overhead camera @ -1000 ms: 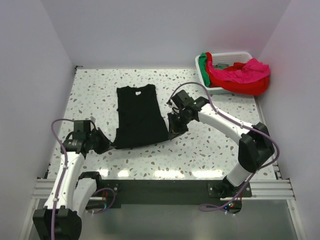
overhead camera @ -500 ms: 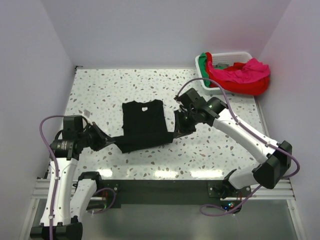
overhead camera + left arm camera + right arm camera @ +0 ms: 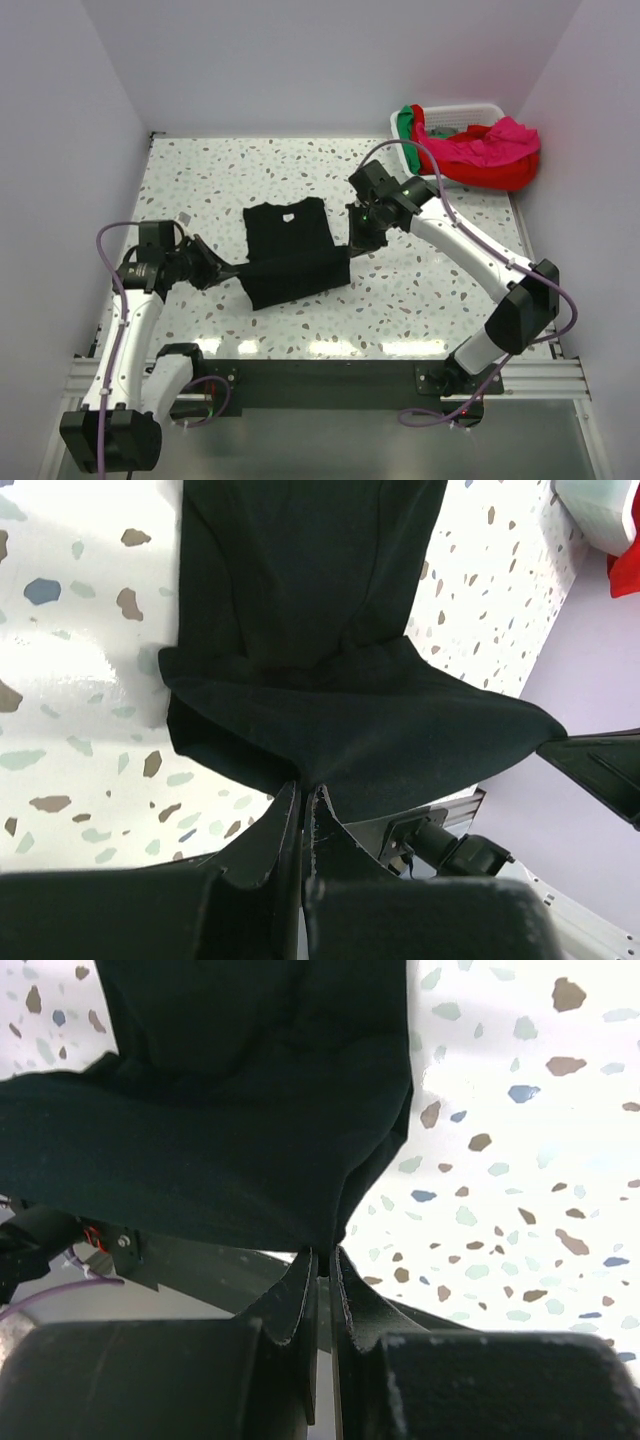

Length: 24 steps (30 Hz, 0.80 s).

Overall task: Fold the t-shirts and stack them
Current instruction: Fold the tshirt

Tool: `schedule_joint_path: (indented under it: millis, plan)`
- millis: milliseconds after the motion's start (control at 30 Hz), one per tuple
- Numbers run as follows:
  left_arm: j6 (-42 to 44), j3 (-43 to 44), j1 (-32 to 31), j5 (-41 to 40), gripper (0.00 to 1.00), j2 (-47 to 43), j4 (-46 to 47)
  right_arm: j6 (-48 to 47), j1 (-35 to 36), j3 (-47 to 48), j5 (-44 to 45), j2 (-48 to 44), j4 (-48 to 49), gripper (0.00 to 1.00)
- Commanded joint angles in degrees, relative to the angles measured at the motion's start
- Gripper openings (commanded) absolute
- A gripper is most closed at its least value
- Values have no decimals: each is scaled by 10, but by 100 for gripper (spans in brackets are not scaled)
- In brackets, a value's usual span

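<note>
I am early in this job: only the black t-shirt [image 3: 290, 250] is out on the table [image 3: 420, 290], lying near the middle with its white neck label [image 3: 288, 212] at the far end, and it is in mid-fold, not finished. My left gripper [image 3: 222, 272] is closed tight on the near left corner of its hem, and my right gripper [image 3: 355, 245] is pinched just as tight on the near right corner. Both wrist views show the black cloth running straight into the shut jaws. Between them the near edge hangs lifted off the table as a taut band, while the far part of the shirt rests flat. I judge this lengthwise fold to be under way (the sleeves look tucked in already, though the dark cloth makes that hard to tell). Nothing is stacked yet. The red shirt [image 3: 500, 172], the magenta-pink shirt [image 3: 495, 140] and the green shirt [image 3: 404, 125] sit bunched in the white basket [image 3: 470, 108] at the far right, unfolded, so most of the work is left.
</note>
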Motion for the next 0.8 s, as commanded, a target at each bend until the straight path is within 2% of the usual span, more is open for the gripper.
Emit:
schedule_joint_path:
  millis: [0, 367, 767]
  plan:
    - [-2, -11, 3, 14, 0, 15, 63, 0, -13, 37, 33, 16, -6, 0]
    - [3, 1, 4, 15, 0, 130, 153, -14, -38, 133, 37, 113, 10, 0]
    - [16, 69, 18, 2, 0, 280, 227, -34, -75, 323, 29, 277, 2, 0]
